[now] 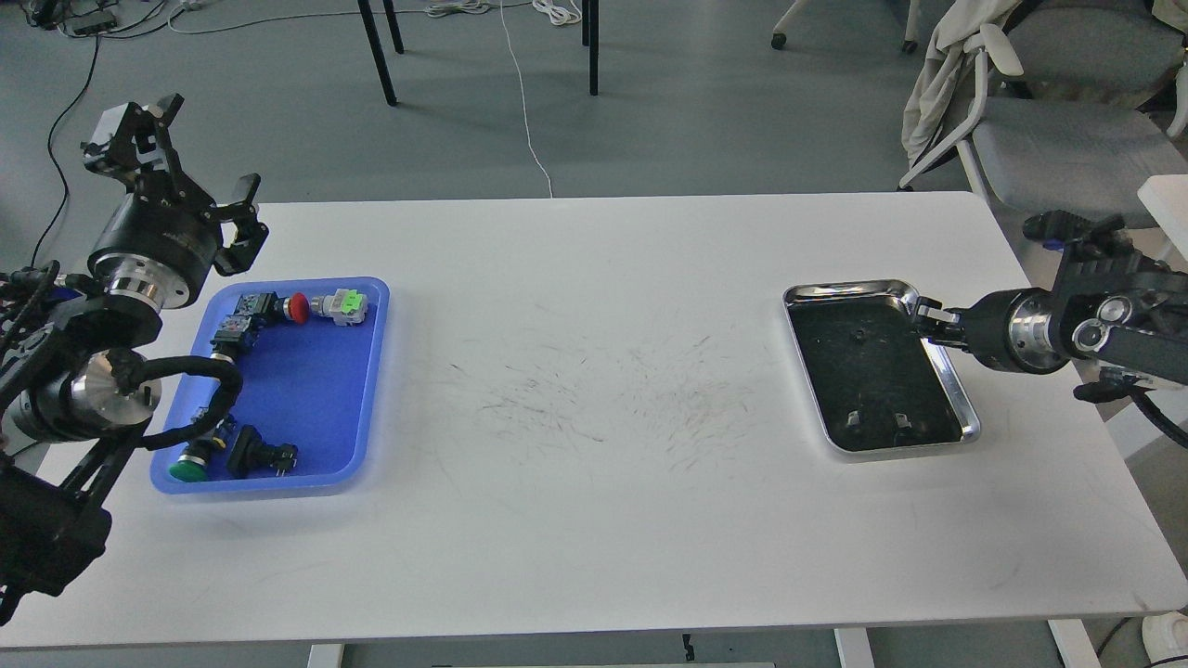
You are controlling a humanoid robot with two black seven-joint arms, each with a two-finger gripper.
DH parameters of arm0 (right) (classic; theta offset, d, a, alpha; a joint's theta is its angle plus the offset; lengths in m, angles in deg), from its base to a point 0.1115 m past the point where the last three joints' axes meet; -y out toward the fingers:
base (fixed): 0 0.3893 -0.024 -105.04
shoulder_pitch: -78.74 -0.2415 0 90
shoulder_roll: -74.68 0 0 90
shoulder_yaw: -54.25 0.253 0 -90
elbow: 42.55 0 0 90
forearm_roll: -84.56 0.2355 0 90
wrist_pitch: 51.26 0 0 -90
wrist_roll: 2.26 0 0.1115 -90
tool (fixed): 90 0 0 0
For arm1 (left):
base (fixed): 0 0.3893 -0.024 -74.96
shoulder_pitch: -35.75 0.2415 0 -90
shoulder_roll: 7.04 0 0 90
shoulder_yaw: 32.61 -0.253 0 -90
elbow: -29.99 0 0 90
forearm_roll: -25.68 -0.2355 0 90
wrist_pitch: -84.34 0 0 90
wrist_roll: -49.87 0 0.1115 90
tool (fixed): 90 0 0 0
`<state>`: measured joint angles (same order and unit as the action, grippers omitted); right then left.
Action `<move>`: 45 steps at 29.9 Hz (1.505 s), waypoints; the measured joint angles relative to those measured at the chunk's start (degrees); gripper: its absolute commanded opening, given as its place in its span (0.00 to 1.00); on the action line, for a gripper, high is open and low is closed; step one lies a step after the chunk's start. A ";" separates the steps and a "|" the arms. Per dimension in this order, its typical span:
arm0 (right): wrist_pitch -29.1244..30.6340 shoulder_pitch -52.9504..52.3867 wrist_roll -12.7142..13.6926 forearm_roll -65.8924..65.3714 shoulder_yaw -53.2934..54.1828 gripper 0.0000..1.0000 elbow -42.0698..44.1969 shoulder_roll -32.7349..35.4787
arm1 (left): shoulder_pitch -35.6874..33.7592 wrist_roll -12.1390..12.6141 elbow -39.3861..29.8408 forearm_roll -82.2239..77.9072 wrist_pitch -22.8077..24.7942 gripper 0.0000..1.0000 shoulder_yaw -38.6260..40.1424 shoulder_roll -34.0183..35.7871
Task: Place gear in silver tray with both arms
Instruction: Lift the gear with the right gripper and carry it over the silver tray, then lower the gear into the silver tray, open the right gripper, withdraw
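The silver tray (965, 408) lies at the right of the white table, with a black inner floor. My right gripper (928, 324) comes in low from the right edge and points left. Its tips are over the tray's right rim, and they are too small to tell open from shut. My left gripper (184, 174) is raised at the far left, above the back-left corner of the blue tray (316, 390). It is open and empty. Small parts lie in the blue tray: a red-capped button (297, 307), a grey-green connector (343, 305) and a green-capped button (189, 467). I see no toothed gear.
Two small pale marks (877, 422) show near the silver tray's front wall and may be reflections. The table (594, 520) has scuff marks in the middle. An office chair (1058, 139) stands beyond the table's right rear corner. Table legs and cables are on the floor behind.
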<state>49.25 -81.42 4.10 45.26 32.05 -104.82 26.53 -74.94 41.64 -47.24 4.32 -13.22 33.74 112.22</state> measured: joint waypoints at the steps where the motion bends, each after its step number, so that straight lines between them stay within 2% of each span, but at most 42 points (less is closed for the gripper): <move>1: -0.02 0.70 -0.01 -0.08 0.02 0.02 -0.11 0.08 | -0.05 0.02 -0.02 0.00 0.00 0.98 -0.01 -0.05; 9: -0.17 3.60 0.03 -0.49 0.08 0.05 0.23 -1.31 | -0.06 0.05 -0.03 -0.03 0.00 0.98 -0.09 -0.82; 16: -1.42 4.38 0.05 -0.56 0.42 0.21 1.07 -4.50 | -0.06 -0.02 -0.03 -0.08 0.00 0.98 -0.09 -0.68; 22: -1.41 4.50 0.15 -0.44 0.44 0.49 1.19 -5.55 | -0.06 -0.12 0.02 -0.08 0.00 0.98 -0.03 -0.55; 23: -1.39 4.50 0.15 -0.38 0.46 0.58 1.13 -5.51 | -0.06 -0.12 0.02 -0.08 0.00 0.98 -0.03 -0.55; 24: -1.34 4.50 0.15 -0.25 0.53 0.73 1.08 -5.39 | -0.06 -0.12 0.02 -0.06 0.00 0.98 -0.03 -0.55; 25: -1.29 4.50 0.15 -0.10 0.74 0.82 1.06 -5.27 | -0.06 -0.12 0.03 -0.05 0.00 0.98 -0.03 -0.55; 34: -1.00 4.18 0.15 1.44 8.28 0.91 0.29 -2.47 | -0.06 -0.12 0.12 -0.06 -0.09 0.98 -0.07 -0.68; 45: -0.57 3.35 0.07 19.35 31.46 0.92 1.09 4.63 | -3.06 0.52 4.23 -0.21 0.09 0.98 -0.11 -0.58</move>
<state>48.68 -78.06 4.18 64.61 63.51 -103.73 31.16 -78.00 42.16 -43.01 4.12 -13.13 33.64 111.64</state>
